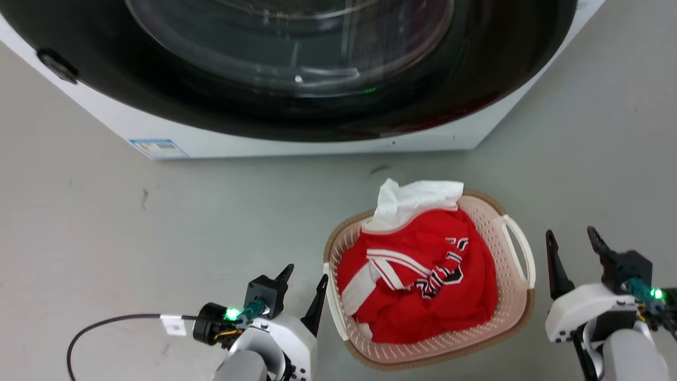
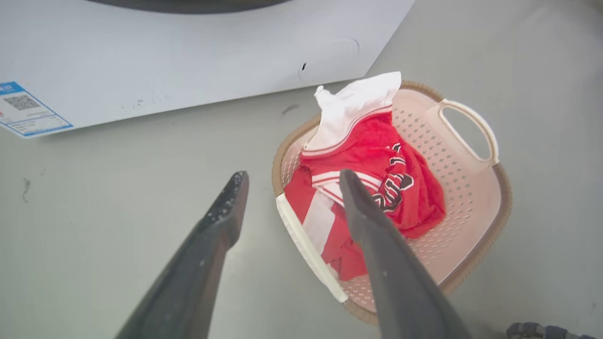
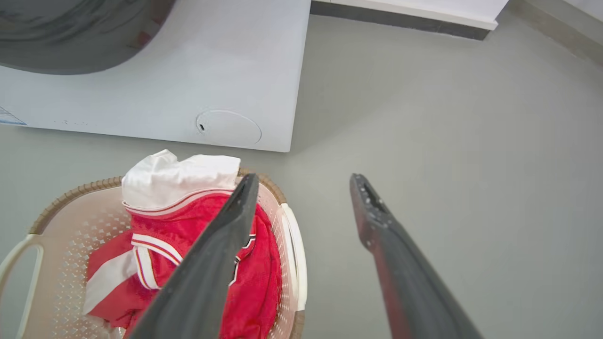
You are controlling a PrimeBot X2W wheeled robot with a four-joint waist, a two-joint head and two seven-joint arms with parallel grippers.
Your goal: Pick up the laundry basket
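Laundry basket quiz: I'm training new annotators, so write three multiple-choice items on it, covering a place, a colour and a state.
1. Where is the laundry basket relative to the washer? A on top of it; B on the floor before it; C inside it.
2. What colour is most of the clothing in it? A blue; B green; C red.
3. How are the left gripper and right gripper? A both open, holding nothing; B both shut on handles; C one lifting the basket.
Key: B, grey floor lies all around it; C, the clothing is mostly red with some white; A, each gripper's fingers stand spread apart.
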